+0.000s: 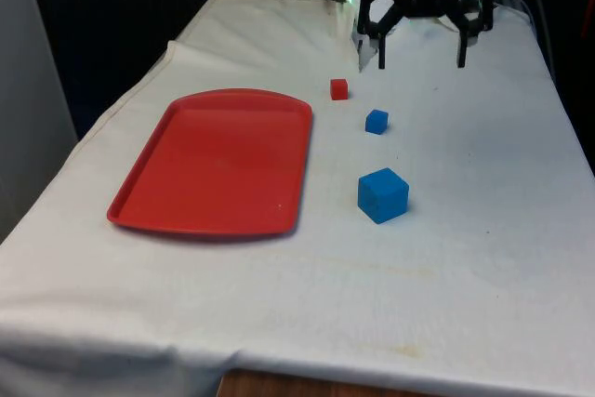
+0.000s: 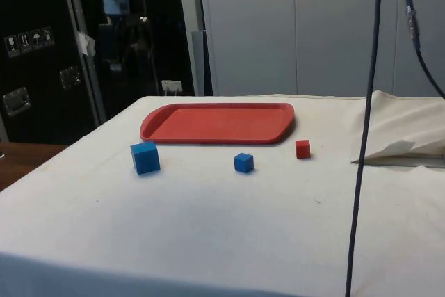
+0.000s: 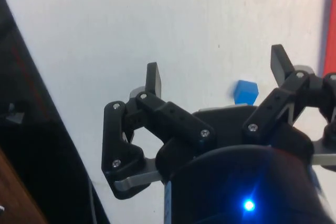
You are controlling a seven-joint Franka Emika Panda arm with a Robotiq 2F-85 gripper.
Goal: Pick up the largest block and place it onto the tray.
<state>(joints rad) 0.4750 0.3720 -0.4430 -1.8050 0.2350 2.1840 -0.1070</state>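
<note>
A: Where does the tool (image 1: 420,55) stand?

B: It hangs high over the middle of the bench (image 1: 483,258), its fingers spread wide and holding nothing. The large blue block (image 1: 383,195), the one the task wants, sits almost below it, only a little to the side, just beside the red tray's (image 1: 216,163) edge on the front view's right.

A: What lies between them?

B: Nothing; the small red cube (image 1: 339,89) and the small blue cube (image 1: 376,122) lie farther back. The arm would do well to shift a little sideways, then drop straight down on the large block.

A: And the grasp itself?

B: The block looks hard and smooth, with flat faces and crisp edges, and it sits slightly turned. Squaring the fingers to two opposite faces should keep it from twisting. The white cloth is soft and creased; the tray is smooth, shallow-rimmed, with rounded corners, so a low release ought to do.
</note>
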